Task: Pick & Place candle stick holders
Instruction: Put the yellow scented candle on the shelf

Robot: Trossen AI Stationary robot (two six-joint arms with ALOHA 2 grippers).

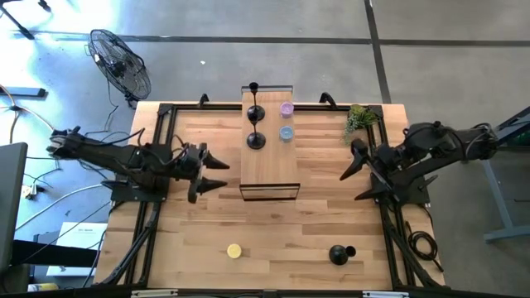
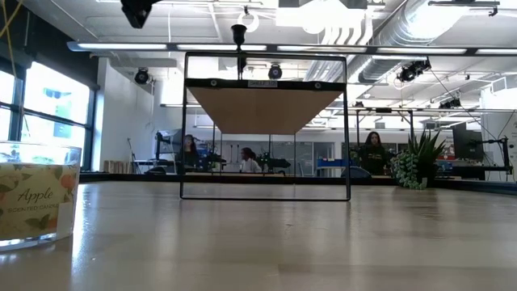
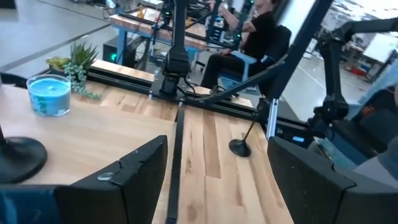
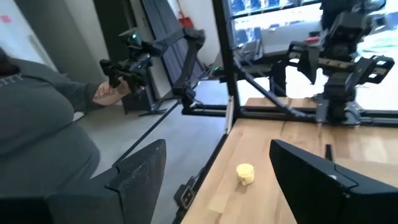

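Two black candle stick holders (image 1: 255, 113) (image 1: 256, 141) stand by their round bases on a raised wooden shelf (image 1: 269, 170) at mid table. One of them also shows in the low view (image 2: 238, 32). Another black holder (image 1: 341, 254) rests on the table near the front right. My left gripper (image 1: 217, 172) (image 3: 217, 180) hovers open left of the shelf, pointing level at it. My right gripper (image 1: 358, 172) (image 4: 217, 180) hovers open right of the shelf. Nothing is between either pair of fingers.
On the shelf stand a purple candle (image 1: 286, 108) and a blue one (image 1: 286, 133) (image 3: 50, 94). A yellow candle (image 1: 234, 250) (image 4: 245, 173) sits near the front edge. A plant (image 1: 360, 118) stands far right. An Apple candle jar (image 2: 36, 202) is close to the low camera. People sit beyond the table.
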